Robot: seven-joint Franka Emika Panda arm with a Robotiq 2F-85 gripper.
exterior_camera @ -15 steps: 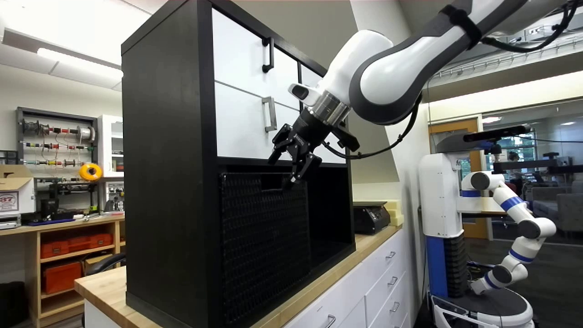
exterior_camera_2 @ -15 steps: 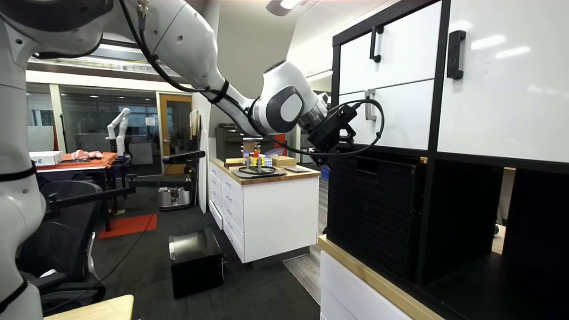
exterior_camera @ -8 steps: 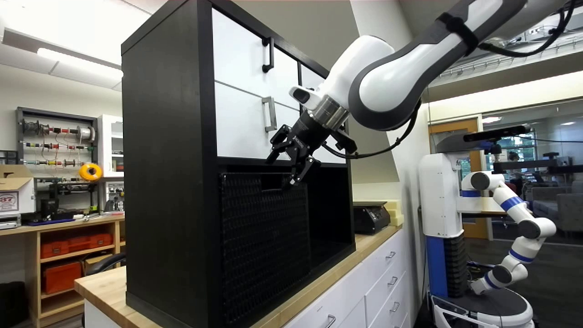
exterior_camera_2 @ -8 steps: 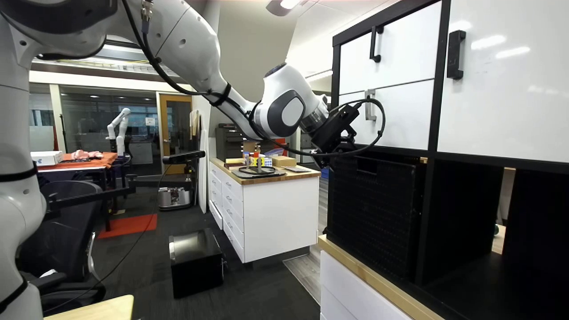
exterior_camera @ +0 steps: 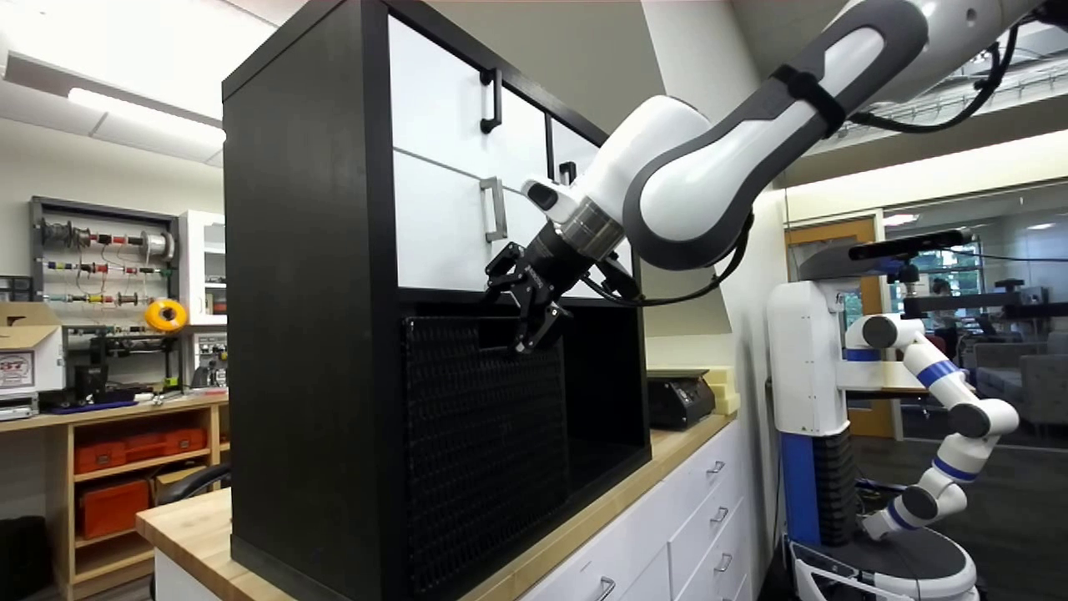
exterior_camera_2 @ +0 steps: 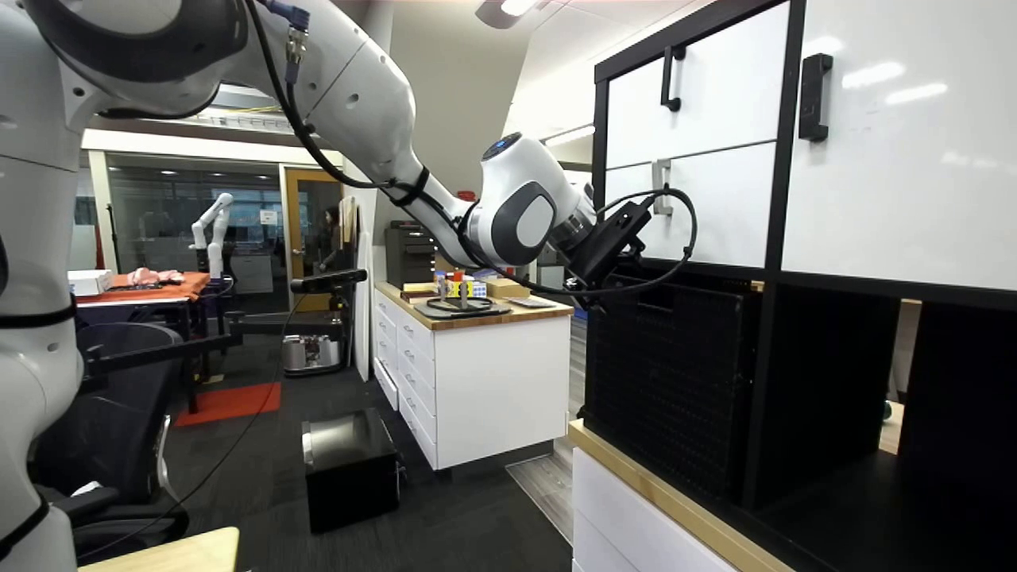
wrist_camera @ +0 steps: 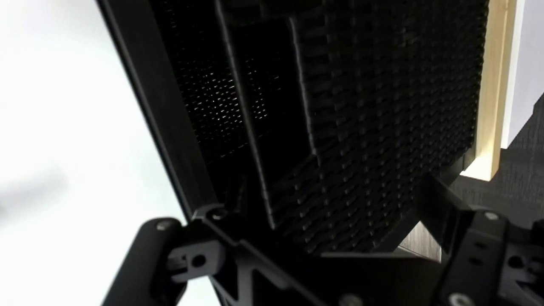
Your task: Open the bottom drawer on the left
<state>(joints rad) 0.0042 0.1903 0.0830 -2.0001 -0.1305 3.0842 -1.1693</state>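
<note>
Just beside the hand (exterior_camera: 506, 321) (spread wide) is the slot (wrist_camera: 272, 97) of the black woven drawer (exterior_camera: 484, 442), above the front edge of the tabletop (exterior_camera: 584, 524).

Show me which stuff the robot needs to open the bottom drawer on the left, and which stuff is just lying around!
For the job:
gripper
black woven basket drawer, probably the one meant
black cabinet around it

Just lying around:
orange spool
shiny black box
blue-and-white robot
red-orange bin
</note>
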